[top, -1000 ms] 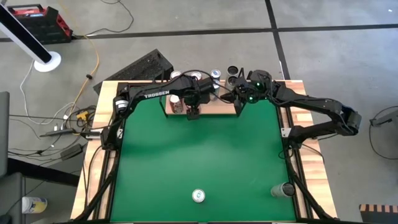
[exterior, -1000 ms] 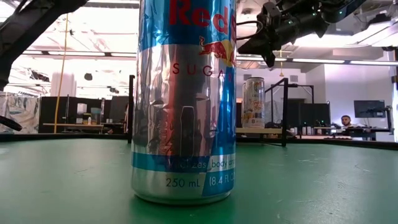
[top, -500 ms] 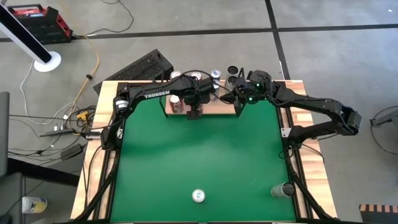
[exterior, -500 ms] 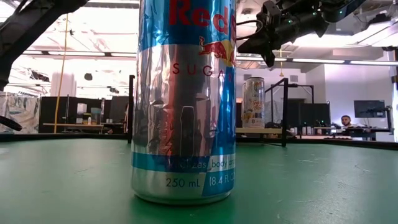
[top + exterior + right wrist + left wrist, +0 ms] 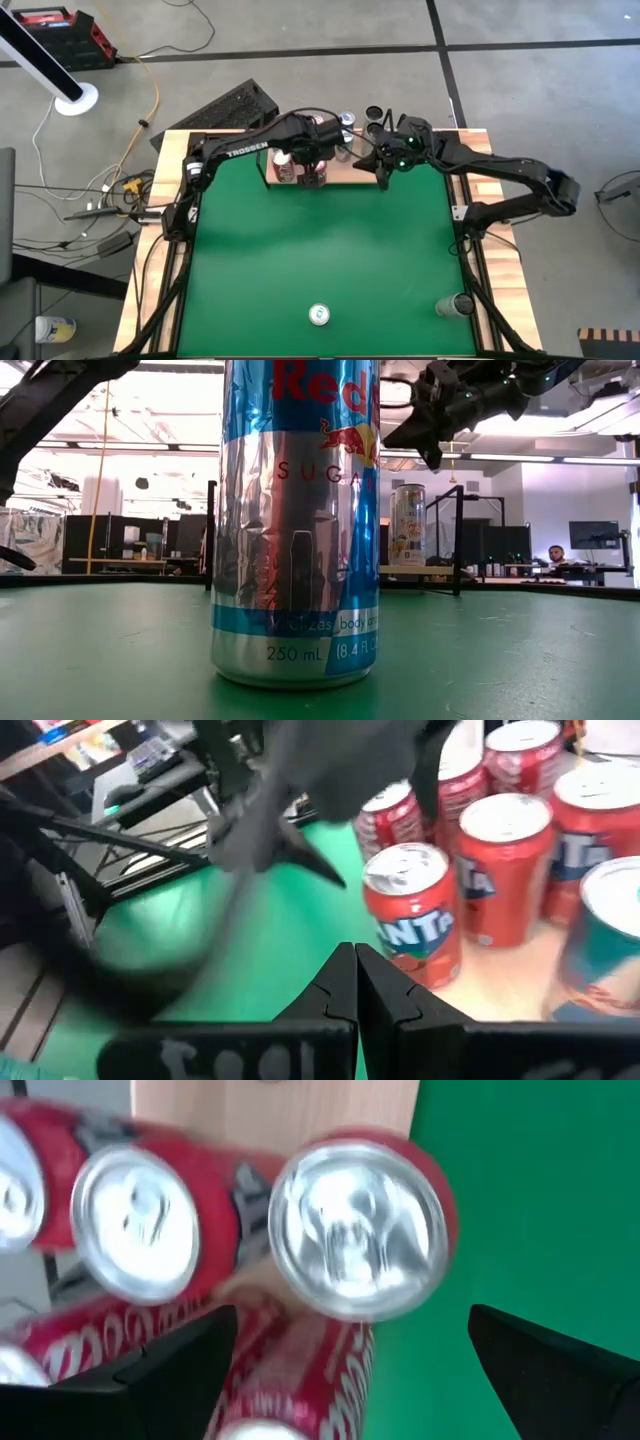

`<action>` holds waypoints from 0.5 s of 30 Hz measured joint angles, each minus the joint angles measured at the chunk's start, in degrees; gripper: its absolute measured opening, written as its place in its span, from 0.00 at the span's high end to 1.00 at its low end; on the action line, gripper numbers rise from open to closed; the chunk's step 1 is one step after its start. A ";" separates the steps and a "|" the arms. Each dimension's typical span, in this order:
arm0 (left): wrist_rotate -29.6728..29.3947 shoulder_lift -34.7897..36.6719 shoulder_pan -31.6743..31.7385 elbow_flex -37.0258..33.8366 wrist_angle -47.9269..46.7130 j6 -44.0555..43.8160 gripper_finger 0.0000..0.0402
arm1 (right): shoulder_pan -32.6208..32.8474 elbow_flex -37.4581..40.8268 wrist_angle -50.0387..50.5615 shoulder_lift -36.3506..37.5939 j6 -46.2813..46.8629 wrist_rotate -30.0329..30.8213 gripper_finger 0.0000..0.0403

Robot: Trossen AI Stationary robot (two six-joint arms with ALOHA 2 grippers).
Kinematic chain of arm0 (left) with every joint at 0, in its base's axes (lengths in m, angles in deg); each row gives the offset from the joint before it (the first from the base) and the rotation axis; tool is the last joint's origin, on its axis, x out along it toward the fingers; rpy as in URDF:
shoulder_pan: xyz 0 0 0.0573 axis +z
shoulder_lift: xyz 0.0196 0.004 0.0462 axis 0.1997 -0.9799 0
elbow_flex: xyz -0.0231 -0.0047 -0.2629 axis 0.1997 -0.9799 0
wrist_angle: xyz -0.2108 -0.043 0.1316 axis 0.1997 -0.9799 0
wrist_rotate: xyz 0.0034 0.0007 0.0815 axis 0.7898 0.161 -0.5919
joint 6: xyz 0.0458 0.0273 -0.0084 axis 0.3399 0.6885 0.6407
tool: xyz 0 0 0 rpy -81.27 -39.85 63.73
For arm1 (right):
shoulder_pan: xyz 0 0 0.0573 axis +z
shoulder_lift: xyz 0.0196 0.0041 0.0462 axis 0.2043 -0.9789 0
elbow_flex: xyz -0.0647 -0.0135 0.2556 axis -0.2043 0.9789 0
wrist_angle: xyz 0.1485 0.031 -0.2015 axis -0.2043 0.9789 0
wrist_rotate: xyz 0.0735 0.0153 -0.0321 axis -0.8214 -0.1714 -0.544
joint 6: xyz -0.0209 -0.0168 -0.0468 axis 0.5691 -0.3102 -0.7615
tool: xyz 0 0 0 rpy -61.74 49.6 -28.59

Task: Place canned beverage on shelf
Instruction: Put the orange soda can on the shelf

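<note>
The light-wood shelf [image 5: 352, 176] stands at the table's far edge, with several red cans [image 5: 286, 171] upright on its left part. My left gripper [image 5: 316, 166] hovers above them, open. In the left wrist view [image 5: 355, 1320] its fingers stand on either side of one red can's silver top [image 5: 357, 1230] without touching it. My right gripper [image 5: 383, 168] is shut and empty above the shelf's right end; it also shows in the right wrist view [image 5: 355, 982]. A blue-and-silver can [image 5: 319, 315] stands upright near the table's near edge, filling the low view [image 5: 295, 520].
A grey can [image 5: 455, 305] stands on the table near the right front corner. More cans [image 5: 347, 120] stand on the back of the shelf. The shelf's black wire end frames [image 5: 459, 540] rise at both ends. The green table [image 5: 320, 250] between shelf and front cans is bare.
My left gripper has risen a little and opened wider, and still hangs over the red cans on the shelf. The cans have stayed where they were.
</note>
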 joint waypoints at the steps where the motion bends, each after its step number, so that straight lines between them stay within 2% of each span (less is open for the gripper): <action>1: -0.02 0.06 -0.09 1.16 -1.67 -0.80 0.04 | 0.48 -0.01 -0.03 -0.32 -0.16 0.00 0.95; 5: 0.53 3.12 -0.21 2.45 -3.74 -3.35 0.04 | 2.90 -0.07 -1.48 -3.41 -0.47 0.06 0.95; 9: -0.48 9.83 0.54 1.54 -5.04 -4.22 0.09 | 5.04 -0.78 -3.88 -8.02 1.75 0.11 0.95; 12: -0.61 17.79 1.74 -3.85 -3.35 -4.62 0.13 | 6.05 -3.08 -4.74 -11.46 2.36 0.53 0.95; 15: -0.37 27.71 2.91 -13.71 3.39 -5.00 0.17 | 6.88 -5.97 -4.95 -15.30 2.37 1.71 0.95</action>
